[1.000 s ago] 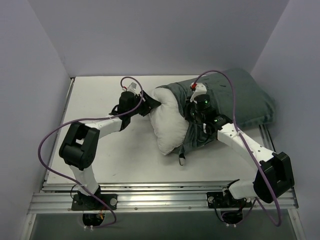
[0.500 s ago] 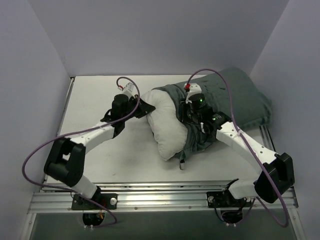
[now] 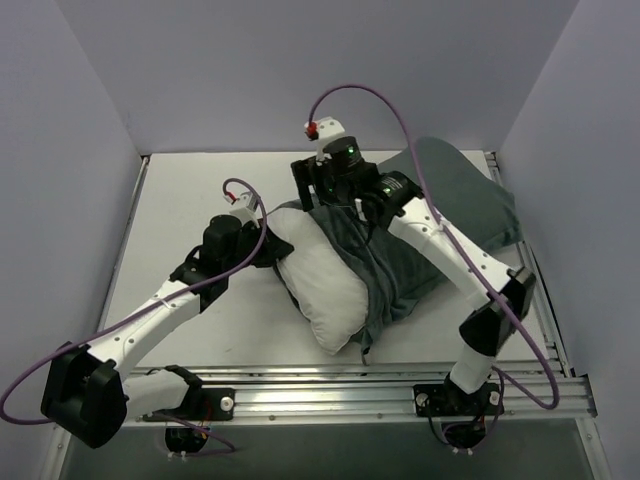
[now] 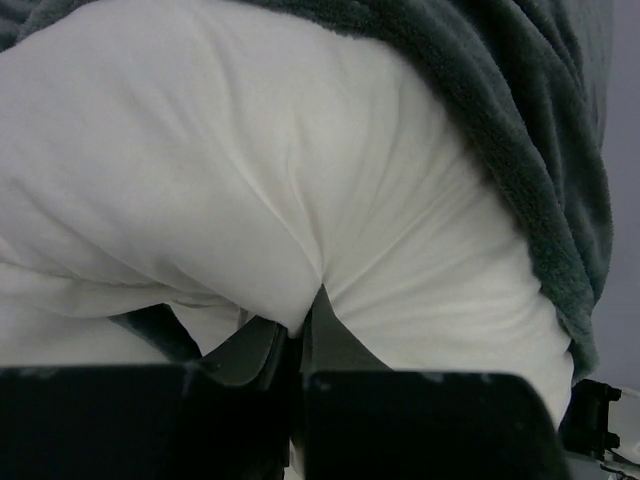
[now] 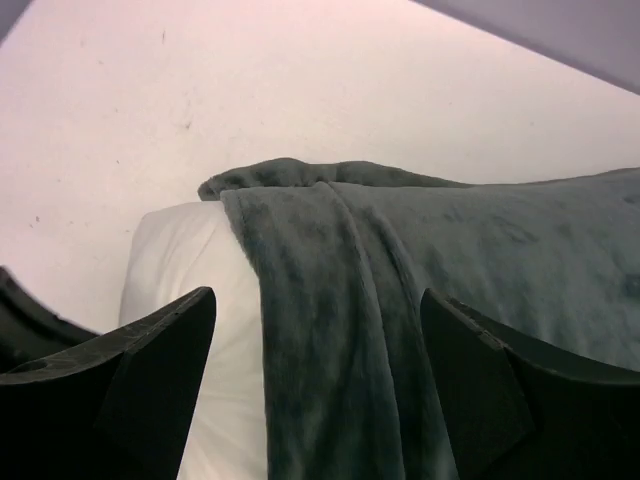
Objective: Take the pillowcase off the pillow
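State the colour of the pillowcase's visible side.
The pillowcase is plain dark grey-green; right wrist view shows it best.

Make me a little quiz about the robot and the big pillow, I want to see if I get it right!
1. True or false: the left hand is pinching the pillow.
2. Pick one. The right hand is:
A) open, over the pillowcase
B) shut on the pillow
C) holding a cup
3. Fill the gap: the pillow sticking out of the pillowcase is ____ in colour.

Key: 1 true; 2 A; 3 white.
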